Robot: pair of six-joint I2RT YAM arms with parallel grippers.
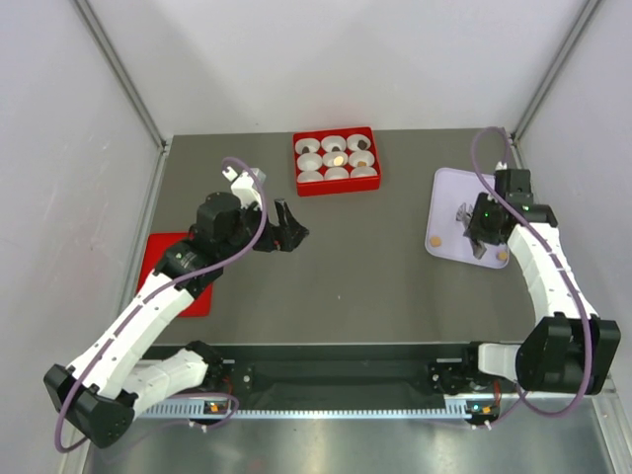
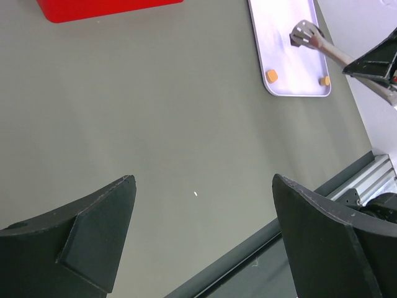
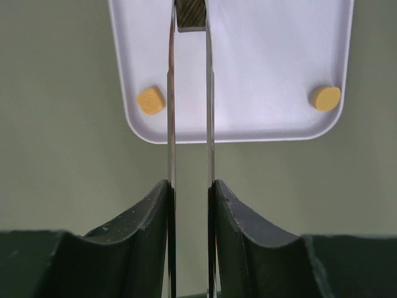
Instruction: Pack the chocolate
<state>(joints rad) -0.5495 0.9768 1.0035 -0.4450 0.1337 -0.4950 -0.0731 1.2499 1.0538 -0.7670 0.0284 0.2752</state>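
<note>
My right gripper (image 1: pixel 481 232) (image 3: pixel 190 183) is shut on metal tongs (image 3: pixel 189 93), which reach out over a pale lavender tray (image 1: pixel 446 188) (image 3: pixel 260 37). A dark brown chocolate (image 3: pixel 190 13) sits between the tong tips. Two tan chocolates lie on the tray's near corners, one on the left (image 3: pixel 151 100) (image 1: pixel 433 240) and one on the right (image 3: pixel 325 97) (image 1: pixel 503 255). A red box (image 1: pixel 298 163) at the back holds white paper cups, some with chocolates (image 1: pixel 335 159). My left gripper (image 1: pixel 288 235) (image 2: pixel 205 180) is open and empty above the bare table.
A flat red lid (image 1: pixel 163 252) lies at the left, partly under my left arm. The left wrist view shows the tray (image 2: pixel 291 68), the tongs (image 2: pixel 307 37) and the table's front rail (image 2: pixel 366 174). Side walls stand close on both sides.
</note>
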